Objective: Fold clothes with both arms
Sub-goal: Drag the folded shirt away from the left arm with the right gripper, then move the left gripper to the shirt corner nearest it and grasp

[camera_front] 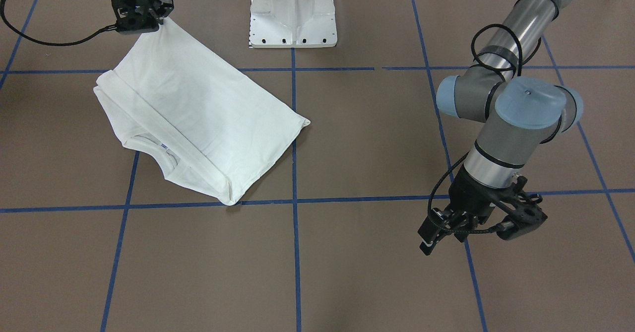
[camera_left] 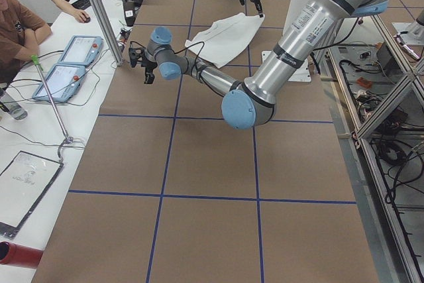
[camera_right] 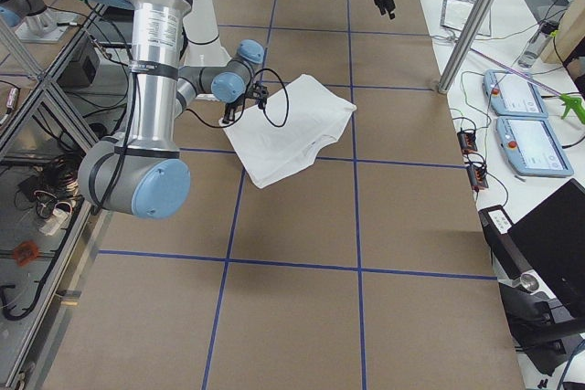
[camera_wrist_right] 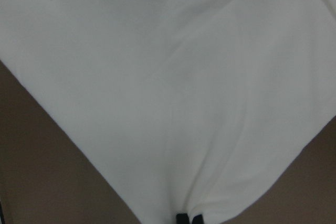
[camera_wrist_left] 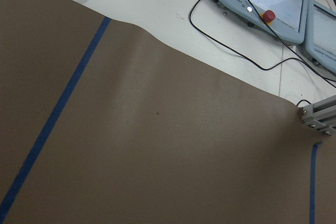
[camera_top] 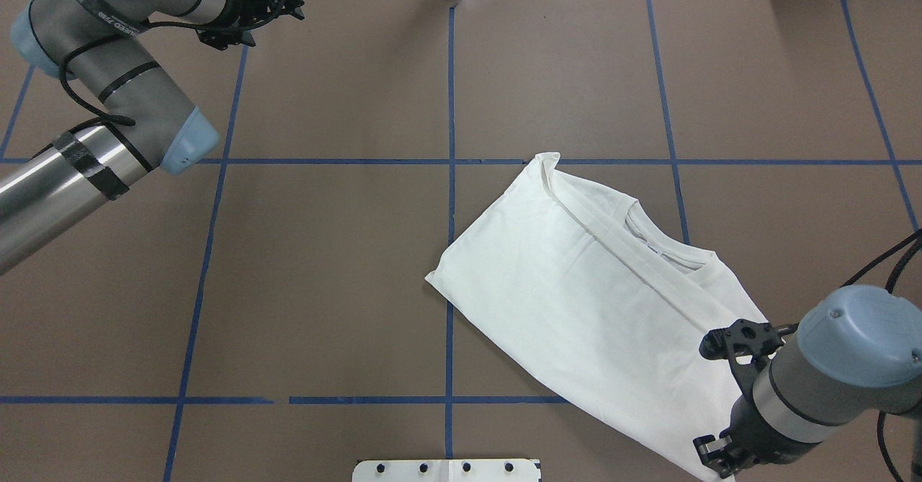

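Table (camera_front: 357,138): flat, matte brown sheet ruled into squares by blue tape lines; it lies beneath both pairs of fingers.
Left arm (camera_front: 511,123): grey tube sections, a brushed-metal forearm, rounded light-blue joint caps, looped black cable.
Right arm (camera_top: 828,374): the same grey tube and domed blue cap.
T-shirt (camera_front: 198,108): soft white cotton folded to a slanted oblong, its top layer smooth with faint creases. One corner rises to the right fingers, the rest spreads flat away from them, well apart from the left fingers.
Left gripper (camera_front: 475,230): black and angular, fingers spread with nothing between them, over bare table.
Right gripper (camera_front: 161,18): black, fingertips pinching up the shirt's corner, where the cloth puckers to a point.
Collar (camera_front: 149,141): curved ribbed band on the edge across from the pinched corner.
Neck label (camera_front: 164,147): tiny tag inside the collar, print unreadable.
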